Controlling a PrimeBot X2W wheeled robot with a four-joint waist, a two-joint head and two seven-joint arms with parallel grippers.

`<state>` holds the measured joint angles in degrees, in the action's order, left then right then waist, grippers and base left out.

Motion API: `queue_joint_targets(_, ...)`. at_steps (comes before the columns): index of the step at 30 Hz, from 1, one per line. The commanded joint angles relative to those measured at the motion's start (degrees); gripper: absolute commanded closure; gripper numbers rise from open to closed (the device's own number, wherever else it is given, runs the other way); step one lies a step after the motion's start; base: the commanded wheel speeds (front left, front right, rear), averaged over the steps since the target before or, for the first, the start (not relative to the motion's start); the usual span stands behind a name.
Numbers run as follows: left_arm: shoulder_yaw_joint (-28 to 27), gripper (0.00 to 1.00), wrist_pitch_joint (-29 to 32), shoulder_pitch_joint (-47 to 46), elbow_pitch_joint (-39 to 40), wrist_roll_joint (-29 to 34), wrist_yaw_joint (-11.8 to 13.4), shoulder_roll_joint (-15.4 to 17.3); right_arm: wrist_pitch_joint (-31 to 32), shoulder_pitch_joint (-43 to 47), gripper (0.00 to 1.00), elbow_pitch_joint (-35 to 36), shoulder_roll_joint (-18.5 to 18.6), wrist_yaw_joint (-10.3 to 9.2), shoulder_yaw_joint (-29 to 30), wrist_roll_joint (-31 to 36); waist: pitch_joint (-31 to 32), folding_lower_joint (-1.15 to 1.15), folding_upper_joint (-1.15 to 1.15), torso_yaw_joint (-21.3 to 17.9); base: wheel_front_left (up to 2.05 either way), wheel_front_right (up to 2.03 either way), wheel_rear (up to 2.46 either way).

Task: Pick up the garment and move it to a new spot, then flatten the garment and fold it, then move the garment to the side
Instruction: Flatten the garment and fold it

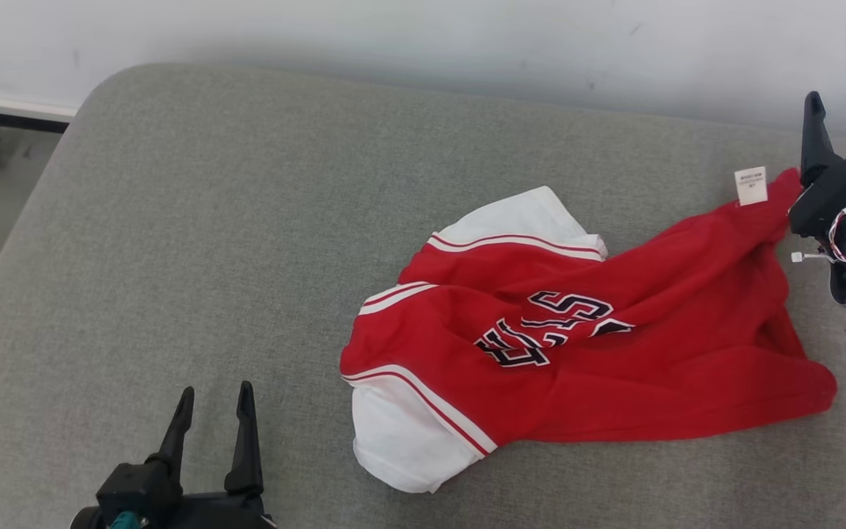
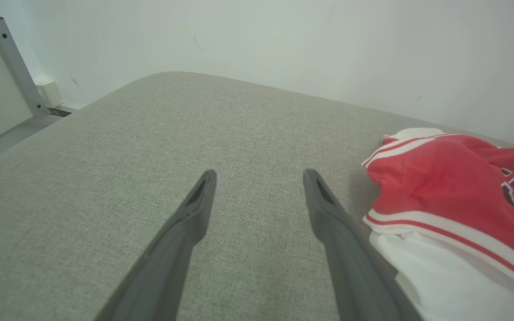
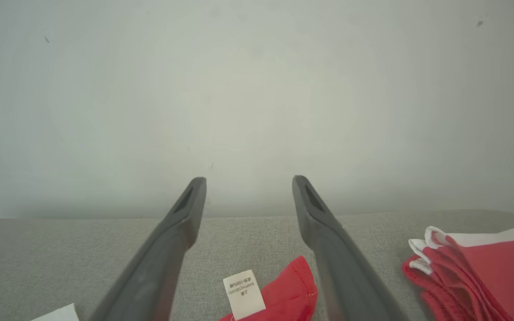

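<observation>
Left gripper (image 1: 216, 397) hovering at near edge, fingers spread wide, gripping nothing. Grey cushion (image 1: 210, 220) stretching under everything, pale wall (image 1: 467, 37) rising behind. Red-and-white garment (image 1: 577, 367) lying crumpled right of centre, dark lettering showing. Right gripper (image 1: 844, 117) hovering above garment's far right corner, fingers parted, corner lying loose below them. White label (image 1: 750, 185) sticking up there.
</observation>
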<state>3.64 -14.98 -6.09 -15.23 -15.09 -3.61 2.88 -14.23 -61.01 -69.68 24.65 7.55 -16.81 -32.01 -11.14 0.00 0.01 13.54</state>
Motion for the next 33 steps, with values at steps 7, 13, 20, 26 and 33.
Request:
queue_joint_targets(7,-2.9,0.0,-0.2,2.3,0.1,1.9,-0.8,0.0,-1.0,7.4,0.0,10.7,1.8,-0.12,-0.9,-1.8,3.6,0.0,-0.01,-3.9,0.0,0.0,0.0)
queue_joint_targets(13,-4.3,0.0,-0.2,4.1,0.1,2.9,-1.3,0.0,-0.9,16.5,0.0,20.7,2.1,-0.12,2.7,0.9,5.3,0.0,-0.01,-6.0,0.0,0.0,0.0)
queue_joint_targets(20,-5.1,0.0,-0.2,5.8,-0.5,3.6,-2.0,0.0,-0.9,31.5,0.0,35.9,-0.3,-0.12,10.0,8.6,7.0,0.0,-0.01,-8.1,0.0,0.0,0.0)
queue_joint_targets(26,-4.2,0.0,-0.2,6.4,-1.4,3.5,-2.3,0.0,-0.9,43.7,0.0,46.1,-4.5,-0.12,15.9,16.0,8.0,0.0,-0.01,-9.1,0.0,0.0,0.0)
queue_joint_targets(33,-2.8,0.0,-0.2,6.3,-2.0,2.8,-2.5,0.0,-0.9,55.0,0.0,55.0,-10.7,-0.12,17.5,18.6,8.1,0.0,-0.01,-10.2,0.0,0.0,0.0)
